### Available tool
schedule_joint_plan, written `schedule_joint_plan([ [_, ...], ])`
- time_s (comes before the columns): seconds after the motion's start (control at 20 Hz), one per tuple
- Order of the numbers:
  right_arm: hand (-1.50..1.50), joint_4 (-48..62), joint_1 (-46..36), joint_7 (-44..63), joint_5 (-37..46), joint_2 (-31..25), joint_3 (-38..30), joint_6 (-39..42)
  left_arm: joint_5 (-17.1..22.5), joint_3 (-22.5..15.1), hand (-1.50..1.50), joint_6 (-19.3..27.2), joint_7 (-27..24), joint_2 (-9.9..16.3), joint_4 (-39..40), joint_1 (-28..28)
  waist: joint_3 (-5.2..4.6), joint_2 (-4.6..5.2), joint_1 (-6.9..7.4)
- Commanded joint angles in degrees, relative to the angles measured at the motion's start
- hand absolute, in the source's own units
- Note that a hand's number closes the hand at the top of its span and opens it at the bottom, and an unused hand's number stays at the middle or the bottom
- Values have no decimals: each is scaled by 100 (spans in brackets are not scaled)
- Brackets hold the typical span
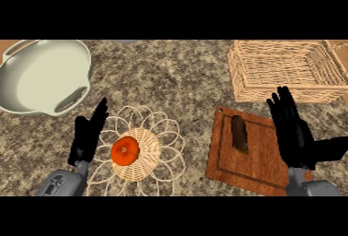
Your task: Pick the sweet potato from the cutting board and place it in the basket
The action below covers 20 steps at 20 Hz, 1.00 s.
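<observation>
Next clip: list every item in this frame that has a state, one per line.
Dark brown sweet potato: lying on board, not held.
Wooden cutting board: flat on counter.
Rectangular wicker basket: upright, nothing visible inside.
Round wire-and-wicker trivet: carries an orange fruit.
White pot: upright.
Left hand: open.
Right hand: open, over board's right edge.
</observation>
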Motion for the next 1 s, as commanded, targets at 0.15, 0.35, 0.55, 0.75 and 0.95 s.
schedule_joint_plan([
  [0.15,150,473,-1707,732,896,-520,909,606,289,118,0,-380,211,71,355,282,43,5,342],
  [0.35,150,745,-2074,697,1623,-730,2290,1808,337,-75,0,-663,383,137,371,528,37,72,806],
  [0.55,-150,1434,-2192,778,3034,99,3420,1007,481,70,0,-651,533,185,191,684,57,-36,402],
  [0.75,-150,1982,-2897,1999,4012,444,3777,589,576,180,0,-700,677,333,18,866,52,-82,259],
  [0.95,-150,2137,-3883,3132,5293,-159,4144,861,515,180,0,-688,536,369,108,1048,22,-160,226],
])
